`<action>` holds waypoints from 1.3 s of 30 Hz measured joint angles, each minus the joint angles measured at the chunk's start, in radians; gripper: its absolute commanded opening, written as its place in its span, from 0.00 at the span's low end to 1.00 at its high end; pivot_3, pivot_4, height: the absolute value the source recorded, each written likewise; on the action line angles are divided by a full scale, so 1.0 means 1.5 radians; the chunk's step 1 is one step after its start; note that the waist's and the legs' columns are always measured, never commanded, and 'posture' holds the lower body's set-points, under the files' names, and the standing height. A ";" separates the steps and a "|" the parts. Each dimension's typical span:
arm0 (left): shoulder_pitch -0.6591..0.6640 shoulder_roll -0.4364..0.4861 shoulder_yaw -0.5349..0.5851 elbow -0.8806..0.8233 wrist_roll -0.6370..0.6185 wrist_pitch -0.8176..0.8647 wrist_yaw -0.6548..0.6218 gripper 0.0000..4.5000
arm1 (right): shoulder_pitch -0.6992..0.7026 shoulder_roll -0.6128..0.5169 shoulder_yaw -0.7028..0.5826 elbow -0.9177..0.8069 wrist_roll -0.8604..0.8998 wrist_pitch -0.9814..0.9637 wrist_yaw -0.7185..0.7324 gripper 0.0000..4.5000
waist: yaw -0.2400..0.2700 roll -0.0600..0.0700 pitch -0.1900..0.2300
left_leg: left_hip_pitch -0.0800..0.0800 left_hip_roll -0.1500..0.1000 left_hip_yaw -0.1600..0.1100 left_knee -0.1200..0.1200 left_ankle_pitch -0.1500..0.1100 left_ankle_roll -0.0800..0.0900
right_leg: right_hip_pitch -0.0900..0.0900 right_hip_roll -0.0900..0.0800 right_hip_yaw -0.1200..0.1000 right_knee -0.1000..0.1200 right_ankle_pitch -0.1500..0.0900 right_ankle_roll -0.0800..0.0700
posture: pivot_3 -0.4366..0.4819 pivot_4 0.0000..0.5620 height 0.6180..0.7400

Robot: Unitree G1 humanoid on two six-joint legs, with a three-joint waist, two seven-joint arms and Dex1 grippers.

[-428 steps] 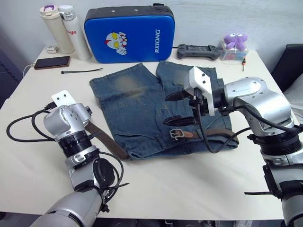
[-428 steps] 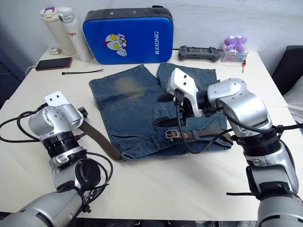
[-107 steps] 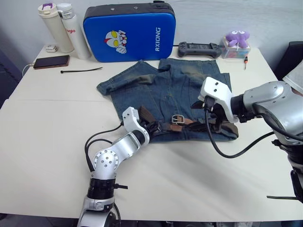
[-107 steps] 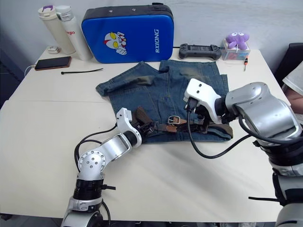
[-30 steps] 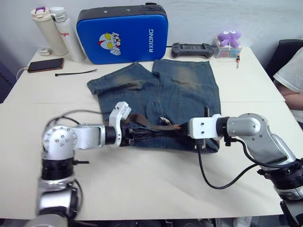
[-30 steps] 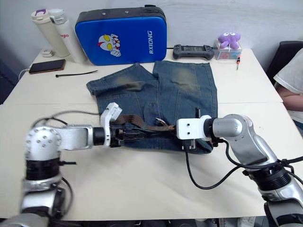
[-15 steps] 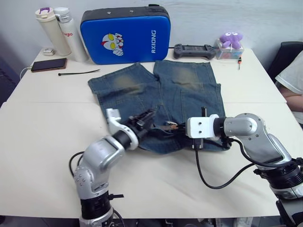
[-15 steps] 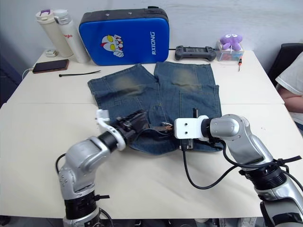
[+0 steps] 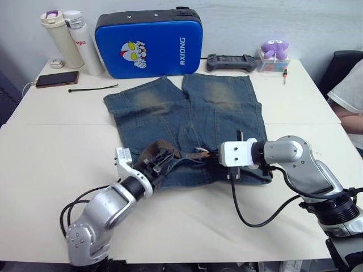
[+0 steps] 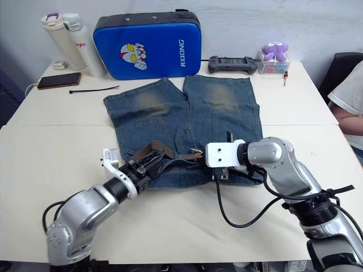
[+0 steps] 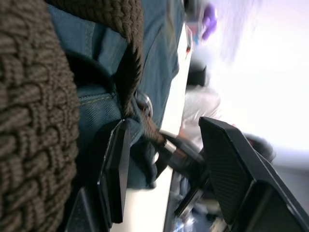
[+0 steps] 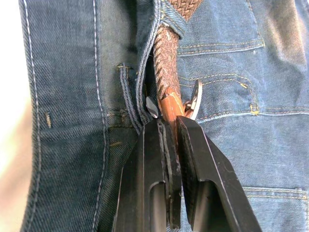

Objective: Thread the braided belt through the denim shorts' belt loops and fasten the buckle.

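Nearest the robot, the left end effector lies at the waistband end of the shorts, its black fingers spread apart with nothing gripped between them; a raised brown loop of the belt arches just above it. In the left wrist view the woven strap sits close against the camera and the belt's buckle end shows between the two fingers without being pinched.

To the right, the right end effector is clenched on the belt's tan leather end, just behind the buckle, which rests on the denim beside a belt loop. From there the braid runs along the waistband toward the left arm. In the head views the same buckle glints at the middle of the waistband.

The shorts lie flat on the desk, legs pointing away from the robot.

Farther back stand a blue case, two bottles, a phone, a black cable tie, a game controller and a purple plush toy. A person's sleeve shows at the right edge.
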 measured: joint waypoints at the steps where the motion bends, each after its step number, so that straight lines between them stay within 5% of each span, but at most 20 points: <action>1: 0.013 0.053 0.003 -0.002 -0.001 0.010 -0.051 0.69 | 0.000 0.004 0.001 0.000 0.001 -0.001 0.001 0.00 | -0.002 0.000 0.000 | 0.001 0.000 0.000 -0.001 0.000 0.000 | 0.000 0.000 0.000 0.000 0.000 0.000 | 0.48 0.27 0.99; 5: 0.061 0.245 0.035 0.003 -0.001 0.063 -0.234 0.69 | -0.001 0.010 0.006 -0.001 0.008 -0.007 0.006 0.00 | -0.008 0.000 0.000 | 0.004 0.000 0.000 -0.004 0.001 -0.001 | 0.002 0.000 0.000 0.000 -0.001 -0.003 | 0.48 0.27 0.99; 11: 0.133 0.403 0.116 0.039 -0.001 0.116 -0.382 0.69 | -0.003 0.020 0.014 0.002 0.010 -0.013 0.007 0.00 | -0.008 0.001 0.000 | 0.005 0.000 0.000 -0.007 0.001 -0.001 | 0.002 -0.001 0.000 -0.001 -0.002 -0.004 | 0.48 0.27 0.99; 17: 0.158 0.381 0.083 0.032 -0.001 0.079 -0.368 0.69 | -0.005 0.023 0.019 0.002 0.010 -0.012 0.008 0.00 | -0.007 0.001 0.001 | 0.005 0.000 0.000 -0.010 0.001 -0.001 | 0.002 -0.001 0.000 -0.003 -0.002 -0.004 | 0.48 0.27 0.99; 27: 0.084 0.244 -0.009 0.049 -0.001 -0.025 -0.179 0.70 | -0.006 0.023 0.019 0.002 0.009 0.002 0.006 0.00 | -0.007 0.001 0.000 | 0.005 0.000 0.000 -0.010 0.001 -0.001 | 0.002 -0.001 0.000 -0.003 -0.002 -0.003 | 0.48 0.27 0.99; 34: 0.070 0.200 -0.013 0.050 -0.001 -0.032 -0.144 0.01 | -0.007 0.023 0.019 0.002 0.009 0.004 0.006 0.00 | -0.006 0.001 0.000 | 0.005 0.000 0.000 -0.009 0.001 -0.001 | 0.002 -0.001 0.000 -0.003 -0.002 -0.003 | 0.48 0.27 0.99; 39: 0.102 0.234 0.005 0.030 -0.001 -0.006 -0.192 0.01 | -0.009 0.023 0.020 0.003 0.009 0.003 0.007 0.00 | -0.007 0.001 0.000 | 0.005 0.000 0.000 -0.010 0.001 -0.001 | 0.002 -0.001 0.000 -0.003 -0.002 -0.003 | 0.48 0.27 0.99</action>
